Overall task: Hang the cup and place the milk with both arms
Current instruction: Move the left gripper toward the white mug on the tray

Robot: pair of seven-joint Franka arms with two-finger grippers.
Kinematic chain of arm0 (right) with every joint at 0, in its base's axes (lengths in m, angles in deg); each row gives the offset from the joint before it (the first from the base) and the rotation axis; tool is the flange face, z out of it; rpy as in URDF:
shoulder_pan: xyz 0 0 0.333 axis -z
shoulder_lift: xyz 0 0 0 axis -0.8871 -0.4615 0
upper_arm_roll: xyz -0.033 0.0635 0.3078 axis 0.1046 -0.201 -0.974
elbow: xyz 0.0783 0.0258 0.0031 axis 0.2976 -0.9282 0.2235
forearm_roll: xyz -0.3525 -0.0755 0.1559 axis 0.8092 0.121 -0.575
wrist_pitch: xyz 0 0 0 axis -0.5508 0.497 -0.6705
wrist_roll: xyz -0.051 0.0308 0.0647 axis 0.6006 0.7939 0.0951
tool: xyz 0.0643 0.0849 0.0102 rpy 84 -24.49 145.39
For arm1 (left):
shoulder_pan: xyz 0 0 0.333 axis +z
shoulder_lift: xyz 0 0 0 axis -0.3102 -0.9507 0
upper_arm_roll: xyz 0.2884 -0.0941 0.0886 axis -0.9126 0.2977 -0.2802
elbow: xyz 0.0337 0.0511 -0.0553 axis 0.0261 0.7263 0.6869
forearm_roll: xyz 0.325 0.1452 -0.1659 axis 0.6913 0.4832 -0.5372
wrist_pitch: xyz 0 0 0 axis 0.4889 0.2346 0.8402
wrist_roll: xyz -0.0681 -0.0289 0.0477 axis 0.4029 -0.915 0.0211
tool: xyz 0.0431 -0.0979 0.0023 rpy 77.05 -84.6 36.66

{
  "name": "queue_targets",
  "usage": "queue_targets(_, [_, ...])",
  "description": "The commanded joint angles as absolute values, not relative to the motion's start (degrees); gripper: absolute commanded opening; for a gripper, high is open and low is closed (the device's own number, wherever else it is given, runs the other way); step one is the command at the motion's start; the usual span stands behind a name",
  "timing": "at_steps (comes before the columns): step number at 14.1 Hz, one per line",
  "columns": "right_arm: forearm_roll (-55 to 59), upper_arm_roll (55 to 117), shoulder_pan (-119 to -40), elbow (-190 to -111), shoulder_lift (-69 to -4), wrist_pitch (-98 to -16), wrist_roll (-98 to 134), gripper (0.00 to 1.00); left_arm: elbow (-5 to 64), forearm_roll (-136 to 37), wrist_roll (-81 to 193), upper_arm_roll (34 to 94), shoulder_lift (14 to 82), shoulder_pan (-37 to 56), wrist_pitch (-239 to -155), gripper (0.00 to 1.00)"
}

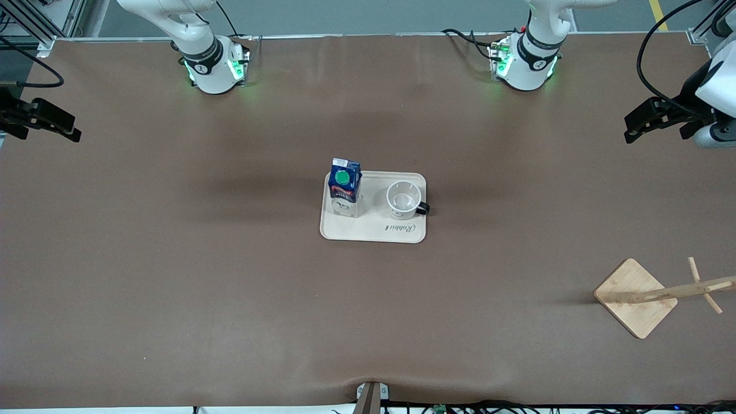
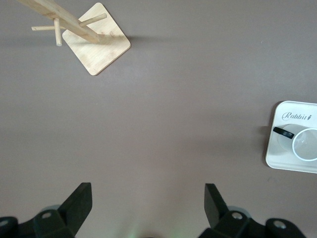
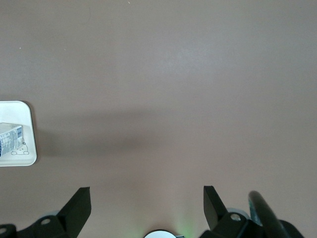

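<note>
The white cup with a black handle stands upright on a cream tray at mid-table. The dark blue milk carton with a green cap stands upright on the same tray, toward the right arm's end. The cup also shows in the left wrist view; the carton's edge shows in the right wrist view. My left gripper is open and empty over the table's left-arm end. My right gripper is open and empty over the right-arm end. In the wrist views the left gripper and right gripper both hang over bare table.
A wooden cup rack with pegs on a square base stands near the left arm's end, nearer the front camera; it also shows in the left wrist view. The brown table spreads wide around the tray.
</note>
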State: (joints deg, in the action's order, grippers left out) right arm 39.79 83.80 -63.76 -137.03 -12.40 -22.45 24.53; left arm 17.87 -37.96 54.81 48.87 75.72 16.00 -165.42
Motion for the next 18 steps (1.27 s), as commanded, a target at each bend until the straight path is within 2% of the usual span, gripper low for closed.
queue_targets(1, [38.57,82.74,-62.25,-137.27,-11.69,-22.6,24.37,1.0,16.23,-37.96,56.02,48.85,74.96,16.31,-164.13,1.0])
queue_targets(7, [38.48,82.74,-62.16,-137.27,-11.69,-22.34,24.37,1.0,16.23,-37.88,55.24,49.11,72.68,15.44,-164.21,1.0])
queue_targets(12, [38.48,82.74,-62.16,-137.27,-11.69,-22.25,24.37,1.0,16.76,-37.96,42.71,54.03,67.15,12.37,-165.35,1.0])
queue_targets(14, [38.48,82.74,-62.16,-137.27,-11.69,-22.25,24.37,1.0,18.24,-37.96,36.72,54.47,64.86,9.56,-168.07,1.0])
queue_targets(18, [38.4,82.74,-62.16,-137.27,-11.69,-22.51,24.37,1.0,26.58,-38.05,20.91,54.56,64.32,3.76,-177.99,1.0])
